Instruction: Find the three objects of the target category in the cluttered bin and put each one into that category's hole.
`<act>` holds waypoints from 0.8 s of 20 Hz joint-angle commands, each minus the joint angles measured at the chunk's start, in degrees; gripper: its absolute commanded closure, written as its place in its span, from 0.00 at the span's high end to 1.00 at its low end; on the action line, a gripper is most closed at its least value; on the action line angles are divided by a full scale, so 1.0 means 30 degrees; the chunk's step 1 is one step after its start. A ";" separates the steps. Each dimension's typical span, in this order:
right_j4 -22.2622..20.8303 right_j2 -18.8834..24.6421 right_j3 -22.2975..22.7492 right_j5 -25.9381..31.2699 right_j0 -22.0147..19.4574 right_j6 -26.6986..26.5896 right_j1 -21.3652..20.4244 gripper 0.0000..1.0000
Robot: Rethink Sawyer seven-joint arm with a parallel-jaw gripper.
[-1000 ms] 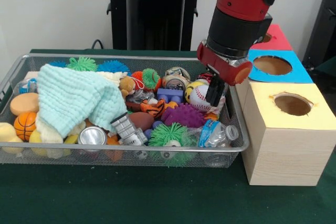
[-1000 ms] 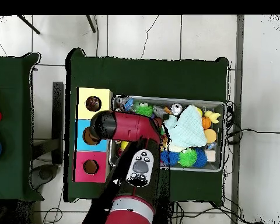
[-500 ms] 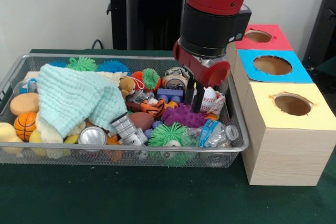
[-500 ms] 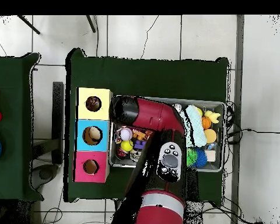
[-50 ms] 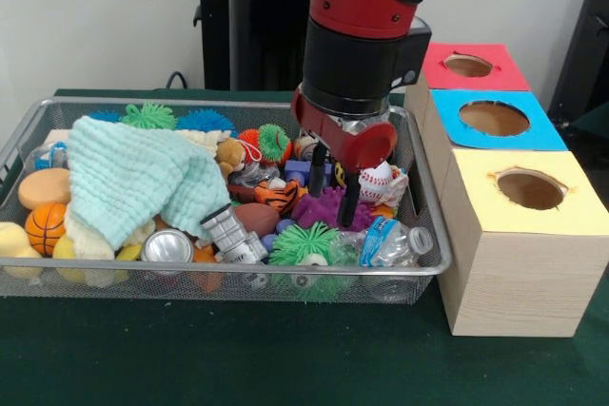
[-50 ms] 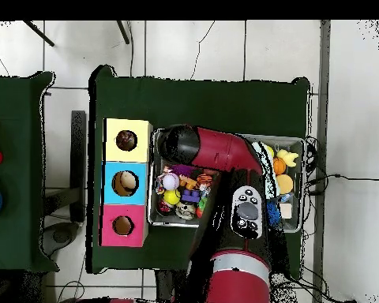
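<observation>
Wire mesh forms the bin [image 5: 29,130], heaped with toys. Three boxes [image 5: 519,263] stand beside it, one hole each. The gripper [image 5: 333,187] hangs open and empty over one purple spiky ball [image 5: 328,208], a baseball [image 5: 381,181] just beside. From overhead, the arm [image 6: 216,154] hides half the bin.
</observation>
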 commanded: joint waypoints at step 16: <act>-0.1011 0.3350 0.3657 0.0694 0.0842 -0.0417 -0.2638 1.00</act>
